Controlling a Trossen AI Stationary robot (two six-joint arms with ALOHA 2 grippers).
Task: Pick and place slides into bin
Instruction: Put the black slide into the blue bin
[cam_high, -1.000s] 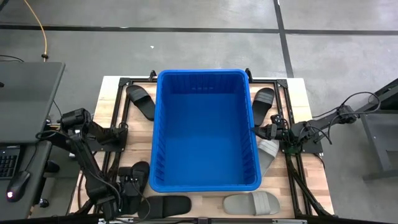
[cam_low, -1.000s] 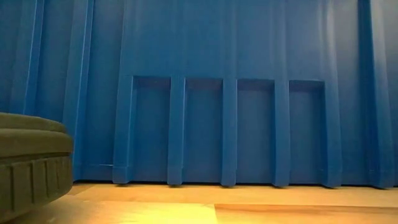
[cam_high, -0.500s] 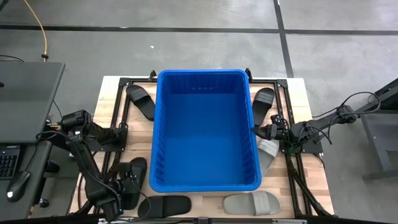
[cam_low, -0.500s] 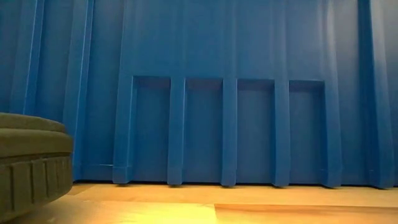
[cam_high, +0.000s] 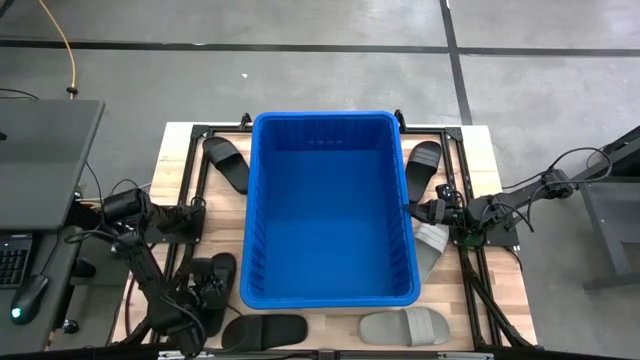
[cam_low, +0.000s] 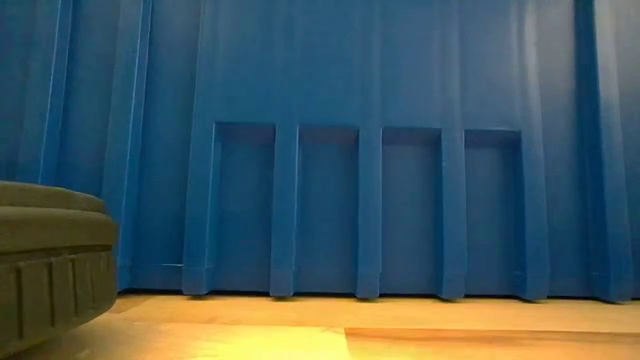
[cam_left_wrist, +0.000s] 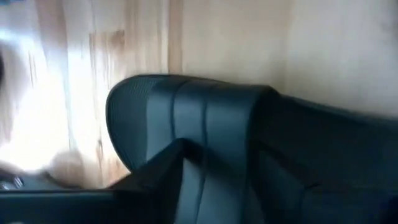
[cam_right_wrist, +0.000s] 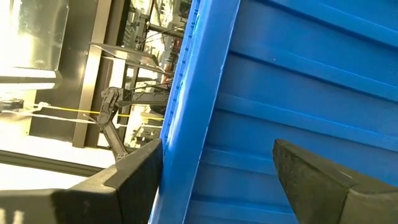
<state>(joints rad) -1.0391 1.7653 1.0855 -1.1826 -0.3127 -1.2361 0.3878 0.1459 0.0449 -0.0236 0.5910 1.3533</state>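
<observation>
The blue bin (cam_high: 330, 205) stands in the middle of the table. Slides lie flat on their soles around it: black ones at the far left (cam_high: 226, 164), far right (cam_high: 423, 163) and near edge (cam_high: 263, 330), grey ones at the right (cam_high: 432, 246) and near right (cam_high: 405, 327). My left gripper (cam_high: 203, 300) points steeply down over another black slide (cam_high: 217, 276) by the bin's near left corner. That slide fills the left wrist view (cam_left_wrist: 205, 118). My right gripper (cam_high: 421, 211) waits open beside the bin's right wall (cam_right_wrist: 205, 93).
The bin takes up most of the table, leaving narrow strips of wood on each side. A black metal frame (cam_high: 190, 170) runs along the table's edges. In the low view a slide's ribbed sole edge (cam_low: 50, 270) lies before the bin's wall (cam_low: 360, 200).
My left gripper has sunk toward the black slide by the bin's near left corner and tipped more steeply downward. The slide has shifted a little. My right arm has kept still.
</observation>
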